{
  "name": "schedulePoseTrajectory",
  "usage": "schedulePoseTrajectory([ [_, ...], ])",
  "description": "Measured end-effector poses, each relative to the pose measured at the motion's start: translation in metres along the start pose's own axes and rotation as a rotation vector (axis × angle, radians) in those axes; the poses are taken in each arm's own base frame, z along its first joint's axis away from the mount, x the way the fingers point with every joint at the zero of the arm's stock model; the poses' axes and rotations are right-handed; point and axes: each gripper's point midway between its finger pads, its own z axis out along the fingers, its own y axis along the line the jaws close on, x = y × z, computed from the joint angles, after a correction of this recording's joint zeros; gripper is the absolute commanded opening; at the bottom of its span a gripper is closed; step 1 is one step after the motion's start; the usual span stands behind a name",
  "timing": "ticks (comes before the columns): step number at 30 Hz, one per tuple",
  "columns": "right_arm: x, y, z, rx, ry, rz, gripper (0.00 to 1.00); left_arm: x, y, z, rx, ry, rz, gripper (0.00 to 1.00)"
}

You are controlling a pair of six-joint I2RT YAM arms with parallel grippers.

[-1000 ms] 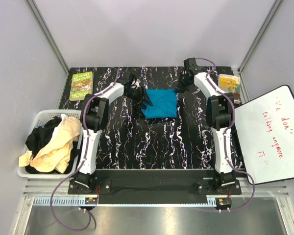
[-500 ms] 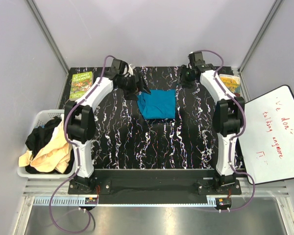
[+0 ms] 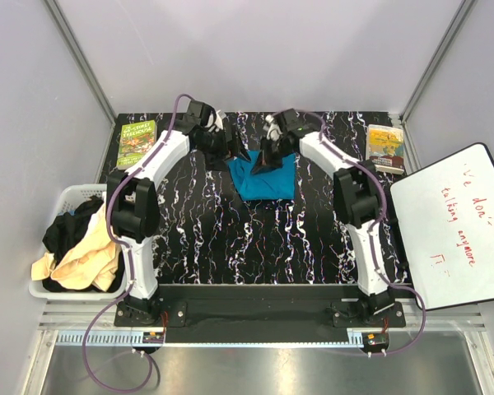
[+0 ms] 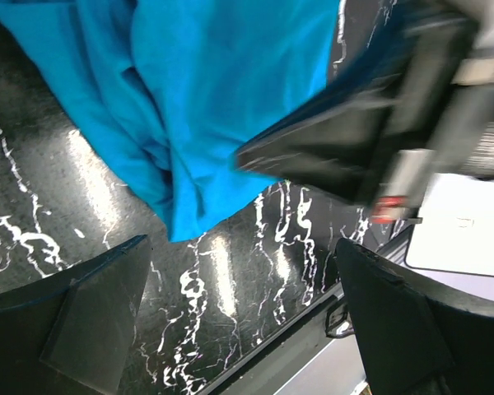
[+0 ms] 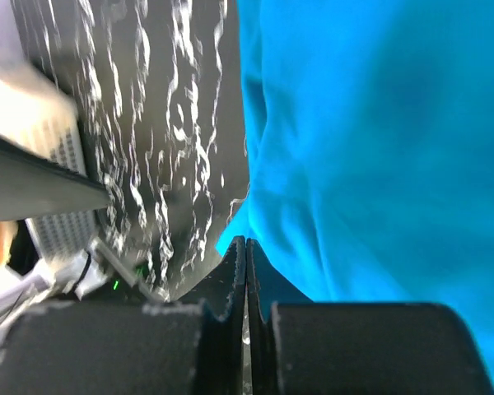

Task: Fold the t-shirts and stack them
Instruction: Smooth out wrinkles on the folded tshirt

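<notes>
A folded teal t-shirt [image 3: 265, 179] lies at the back middle of the black marbled table [image 3: 255, 239]. My left gripper [image 3: 230, 155] hovers just off its left back corner, open, with nothing between the fingers. In the left wrist view the teal t-shirt [image 4: 206, 90] lies beyond the open left gripper [image 4: 247, 321]. My right gripper [image 3: 265, 163] sits over the shirt's back edge, shut. In the right wrist view the right gripper [image 5: 245, 243] has its tips pressed together at the edge of the teal t-shirt [image 5: 370, 140]; no fabric shows between them. A black t-shirt [image 3: 64, 230] and a cream t-shirt [image 3: 89, 253] lie in the basket.
A white slatted basket [image 3: 74, 191] stands off the table's left edge. A green book [image 3: 137, 143] lies at the back left corner and a yellow book [image 3: 385, 148] at the back right. A whiteboard [image 3: 453, 226] leans at the right side.
My right arm has swung left from the back right corner to the teal shirt, jaws opening and shutting again. My left gripper has opened and drawn back off the shirt's left edge.
</notes>
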Motion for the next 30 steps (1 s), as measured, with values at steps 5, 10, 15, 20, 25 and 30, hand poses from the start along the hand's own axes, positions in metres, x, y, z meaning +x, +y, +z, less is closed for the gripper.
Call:
schedulePoseTrajectory([
  [5, 0.035, -0.012, 0.035, -0.071, 0.145, 0.071, 0.0, 0.008, 0.013, 0.004, -0.044, 0.021, -0.01, 0.99],
  [10, 0.06, -0.033, 0.054, -0.098, 0.238, 0.15, 0.0, 0.023, 0.032, 0.012, -0.097, 0.064, -0.041, 0.99],
  [15, 0.071, -0.037, 0.055, -0.125, 0.275, 0.181, 0.0, 0.027, 0.04, 0.017, -0.116, 0.081, -0.054, 0.99],
  [20, 0.07, -0.035, 0.047, -0.095, 0.262, 0.164, 0.0, 0.026, 0.04, 0.017, -0.117, 0.081, -0.055, 0.99],
  [25, 0.049, -0.023, 0.035, -0.069, 0.207, 0.122, 0.0, 0.026, 0.04, 0.017, -0.116, 0.079, -0.053, 0.99],
  [30, 0.012, -0.001, 0.021, -0.065, 0.112, 0.05, 0.0, 0.025, 0.042, 0.016, -0.129, 0.077, -0.045, 0.99],
])
